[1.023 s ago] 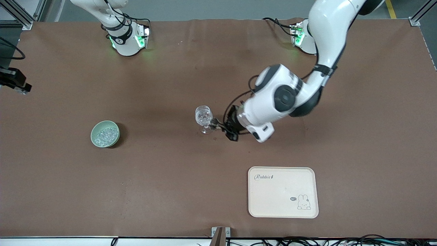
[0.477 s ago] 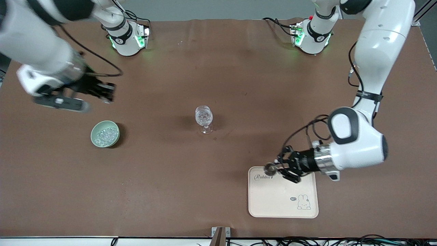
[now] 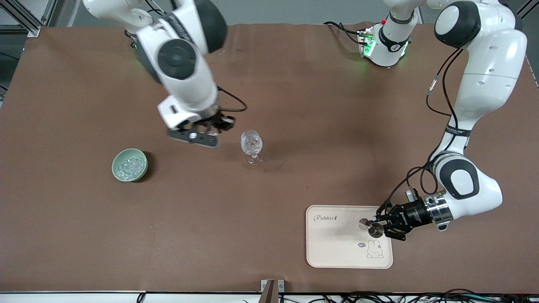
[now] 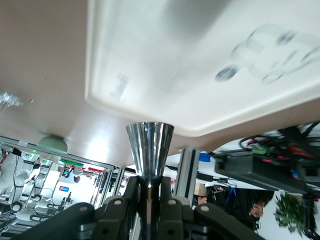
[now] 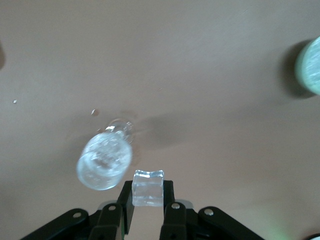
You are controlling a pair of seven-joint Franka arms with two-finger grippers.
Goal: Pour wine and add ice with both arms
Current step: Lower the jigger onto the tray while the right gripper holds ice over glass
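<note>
- Tray (image 3: 332, 248) reads "Rabbit".
- Left gripper (image 3: 376, 224) clamps a steel measuring cup (image 4: 149, 150) over the tray.
- Right gripper (image 5: 146, 197) pinches an ice cube (image 5: 148, 187) beside the wine glass (image 3: 251, 144).

Cream tray (image 3: 337, 252): script wordmark "Rabbit" (image 3: 325, 218) printed in dark letters at corner nearest wine glass end. Small dark oval badge (image 3: 361, 244) beside rabbit drawing (image 3: 374, 249) on same tray; its characters too small to read. No other legible text, numbers or signs on bench or arms.
</note>
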